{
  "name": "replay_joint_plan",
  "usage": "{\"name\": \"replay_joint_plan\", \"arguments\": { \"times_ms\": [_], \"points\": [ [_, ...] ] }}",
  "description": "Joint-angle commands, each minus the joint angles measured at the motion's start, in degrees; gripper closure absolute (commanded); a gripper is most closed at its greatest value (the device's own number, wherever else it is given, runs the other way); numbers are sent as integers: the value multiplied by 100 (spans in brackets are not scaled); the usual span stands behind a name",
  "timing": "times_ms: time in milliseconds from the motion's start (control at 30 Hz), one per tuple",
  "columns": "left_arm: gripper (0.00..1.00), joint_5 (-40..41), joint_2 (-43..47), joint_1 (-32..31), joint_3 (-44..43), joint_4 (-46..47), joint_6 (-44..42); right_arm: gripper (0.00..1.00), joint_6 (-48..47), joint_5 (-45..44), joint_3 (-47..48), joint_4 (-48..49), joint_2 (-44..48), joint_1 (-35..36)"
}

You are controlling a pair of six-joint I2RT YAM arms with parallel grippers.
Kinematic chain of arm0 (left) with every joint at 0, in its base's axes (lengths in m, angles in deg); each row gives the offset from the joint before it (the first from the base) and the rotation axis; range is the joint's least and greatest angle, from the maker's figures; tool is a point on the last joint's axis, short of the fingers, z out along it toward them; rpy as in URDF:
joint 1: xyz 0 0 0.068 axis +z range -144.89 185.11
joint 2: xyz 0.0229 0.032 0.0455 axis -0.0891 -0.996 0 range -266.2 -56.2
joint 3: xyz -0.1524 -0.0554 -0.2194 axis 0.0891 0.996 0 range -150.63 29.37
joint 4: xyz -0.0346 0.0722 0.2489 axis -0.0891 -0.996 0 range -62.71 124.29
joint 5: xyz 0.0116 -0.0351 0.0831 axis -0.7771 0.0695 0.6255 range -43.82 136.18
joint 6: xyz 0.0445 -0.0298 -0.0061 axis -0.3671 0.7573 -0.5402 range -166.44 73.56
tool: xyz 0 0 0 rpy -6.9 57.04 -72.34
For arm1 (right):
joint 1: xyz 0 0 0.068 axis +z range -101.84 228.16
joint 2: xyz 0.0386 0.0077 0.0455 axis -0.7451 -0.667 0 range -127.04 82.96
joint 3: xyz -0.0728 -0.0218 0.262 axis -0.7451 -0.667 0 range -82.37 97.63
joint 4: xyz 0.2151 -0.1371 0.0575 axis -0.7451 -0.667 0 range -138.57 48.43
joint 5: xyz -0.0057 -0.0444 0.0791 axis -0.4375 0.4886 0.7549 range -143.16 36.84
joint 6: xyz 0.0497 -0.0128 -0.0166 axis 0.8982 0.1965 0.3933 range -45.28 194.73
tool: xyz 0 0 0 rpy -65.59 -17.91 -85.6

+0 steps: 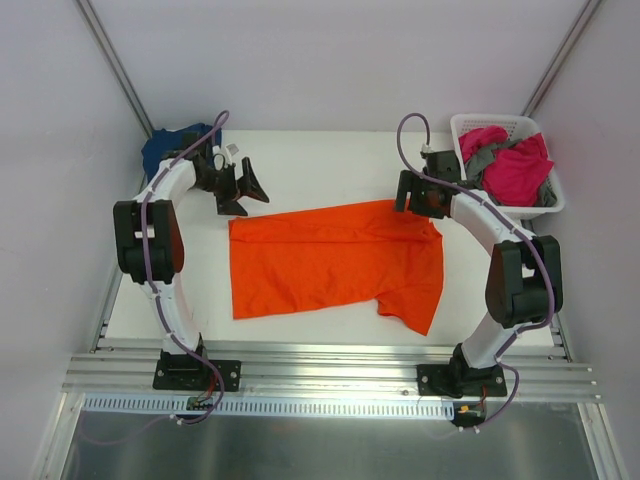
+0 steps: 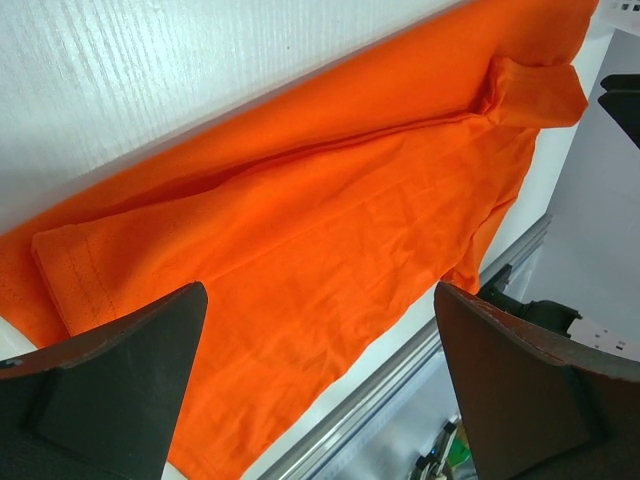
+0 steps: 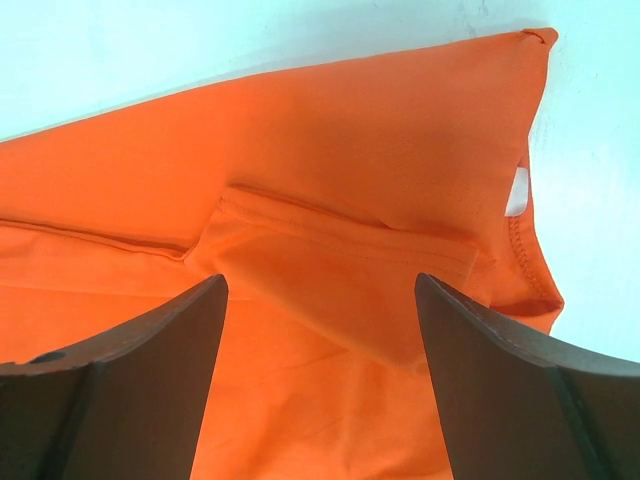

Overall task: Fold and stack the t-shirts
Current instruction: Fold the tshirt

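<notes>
The bright orange t-shirt (image 1: 335, 262) lies spread flat on the white table (image 1: 320, 155), with one sleeve folded over at its far right corner (image 3: 350, 250). My left gripper (image 1: 252, 203) hovers open over the shirt's far left corner, and in the left wrist view (image 2: 320, 290) orange cloth (image 2: 330, 180), white table and a metal rail show below the wide jaws. My right gripper (image 1: 420, 205) stands open over the far right corner, its jaws (image 3: 320, 280) straddling the folded sleeve without gripping it. A navy t-shirt (image 1: 168, 148) sits bunched at the far left, behind the left arm.
A white slotted basket (image 1: 470, 122) at the far right holds a magenta shirt (image 1: 522, 168) and a grey one (image 1: 482, 157). Metal rails (image 1: 330, 362) run along the table's near edge, between the arm bases. Grey walls close in the sides.
</notes>
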Motion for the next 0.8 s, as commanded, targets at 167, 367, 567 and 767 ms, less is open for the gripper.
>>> {"name": "replay_joint_plan", "arguments": {
  "times_ms": [167,367,567,767],
  "points": [
    [1,210,261,66,208,-61,-178,20,149,95,63,151,229,5],
    [2,369,25,329,-72,-96,-151,20,123,43,-34,151,299,-12],
    [4,421,-186,391,-179,-114,-160,20,88,-28,-34,125,299,-12],
    [8,378,-362,435,-249,-114,-160,20,52,-80,37,107,246,-3]
  ]
}}
